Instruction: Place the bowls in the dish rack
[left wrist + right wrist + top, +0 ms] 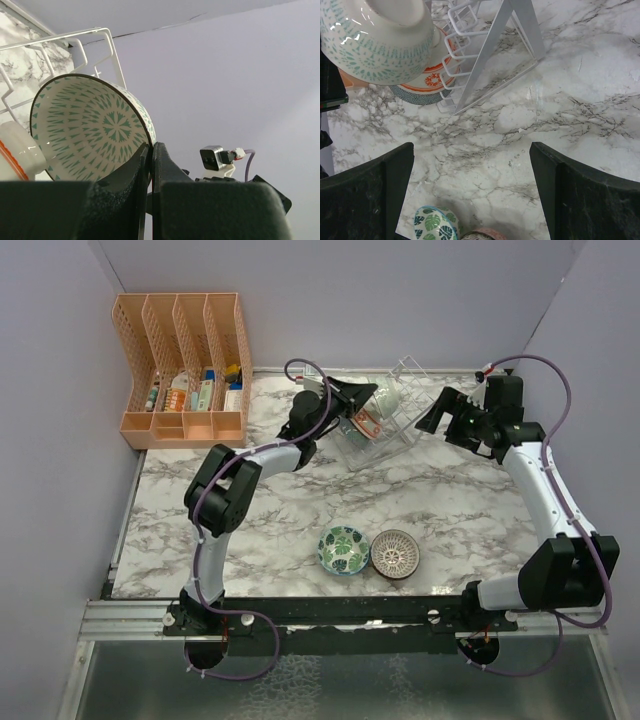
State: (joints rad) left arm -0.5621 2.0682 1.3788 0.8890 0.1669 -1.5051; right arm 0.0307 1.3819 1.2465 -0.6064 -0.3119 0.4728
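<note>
Black, grainy fingers (125, 192) of my left claw (151, 147) fill the bottom of the left wrist view. They are pressed almost together, pinching the thin dark rim of the teal-triangle bowl (90, 130).

I count five bowls, one rack, one organiser and my two claws.

Far left, at the back corner, stands the orange organiser (180, 340), slotted plastic with small items in its compartments. Right of it, my left claw (355, 395) reaches to the dish rack (400, 430), an angular frame of thin white wire and clear struts on the marble table (450, 510).

The teal-triangle bowl (375, 40) is glossy and round, pale with rings of small teal triangles inside and out. I hold it tipped on its side at the rack's left end, white wire (107, 32) just behind it. I cannot tell whether it sits in a slot.

Beside and beneath it, in the rack, lies the red-rimmed bowl (432, 75), white with orange-red bands.

Two bowls sit upright on the table near its front edge, just beside each other and well apart from the rack. On the left is the leaf bowl (343, 549), green leaves on white, and on the right the lattice bowl (395, 553), brown-grey with white lines.

At the right, my right claw (471, 147) hangs over bare marble near the rack's right end, spread wide, holding and touching nothing.
</note>
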